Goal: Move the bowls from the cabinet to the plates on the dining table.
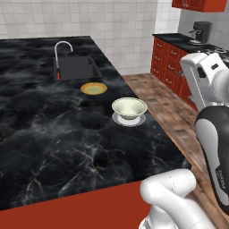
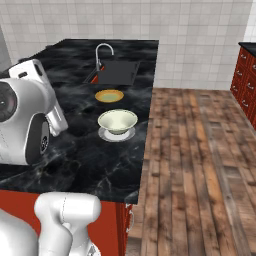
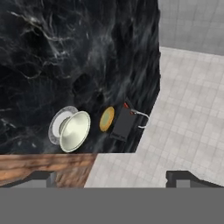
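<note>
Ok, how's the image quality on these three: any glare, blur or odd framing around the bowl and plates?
Left base view: even light, a soft sheen on the dining table, and the cream bowl on the grey plate reads clearly. Right base view: the orange plate is sharp, with no glare. Hand view: rolled sideways, bowl slightly soft, and the tool has its fingertips wide apart at the bottom.

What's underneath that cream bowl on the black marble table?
The cream bowl sits on a pale grey glassy plate, whose rim shows around the bowl's base. The plate's middle is partly covered by the bowl, so it cannot be fully seen. Under both is the marble table.
</note>
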### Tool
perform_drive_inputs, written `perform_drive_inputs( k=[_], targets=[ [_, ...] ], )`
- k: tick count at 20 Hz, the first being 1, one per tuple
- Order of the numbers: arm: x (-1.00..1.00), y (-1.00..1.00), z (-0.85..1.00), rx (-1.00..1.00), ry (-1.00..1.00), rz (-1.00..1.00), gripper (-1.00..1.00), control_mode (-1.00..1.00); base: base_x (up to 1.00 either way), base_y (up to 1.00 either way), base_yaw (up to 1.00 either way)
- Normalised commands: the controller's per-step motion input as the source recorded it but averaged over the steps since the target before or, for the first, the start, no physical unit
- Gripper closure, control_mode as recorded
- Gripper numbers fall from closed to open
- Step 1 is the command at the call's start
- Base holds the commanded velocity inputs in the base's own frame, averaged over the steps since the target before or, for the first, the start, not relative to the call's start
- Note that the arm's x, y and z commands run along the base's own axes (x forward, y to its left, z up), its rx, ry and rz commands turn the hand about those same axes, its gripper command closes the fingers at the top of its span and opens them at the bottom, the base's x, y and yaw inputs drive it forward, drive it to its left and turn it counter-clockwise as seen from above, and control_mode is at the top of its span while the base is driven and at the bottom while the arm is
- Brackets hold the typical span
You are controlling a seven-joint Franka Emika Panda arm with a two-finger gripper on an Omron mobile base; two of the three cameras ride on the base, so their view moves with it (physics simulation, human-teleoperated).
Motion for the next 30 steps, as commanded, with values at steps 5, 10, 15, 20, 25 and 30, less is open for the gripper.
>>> perform_drive_inputs(
  k=[5,10,15,20,25,30],
  targets=[
    [-0.33,0.0,0.01,0.0,-0.03,-0.03,-1.0,-1.0,0.0,0.0,0.0],
    [-0.18,0.0,0.0,-0.01,-0.01,-0.01,-1.0,1.0,-0.08,0.0,0.0],
    [0.0,0.0,0.0,0.0,0.0,0.0,-1.0,1.0,-0.3,0.04,0.01],
    [0.0,0.0,0.0,0.0,0.0,0.0,-1.0,1.0,-0.51,0.34,0.13],
    [0.0,0.0,0.0,0.0,0.0,0.0,-1.0,1.0,-0.58,0.57,0.28],
    [0.0,0.0,0.0,0.0,0.0,0.0,-1.0,1.0,-0.27,0.37,0.46]
  ],
)
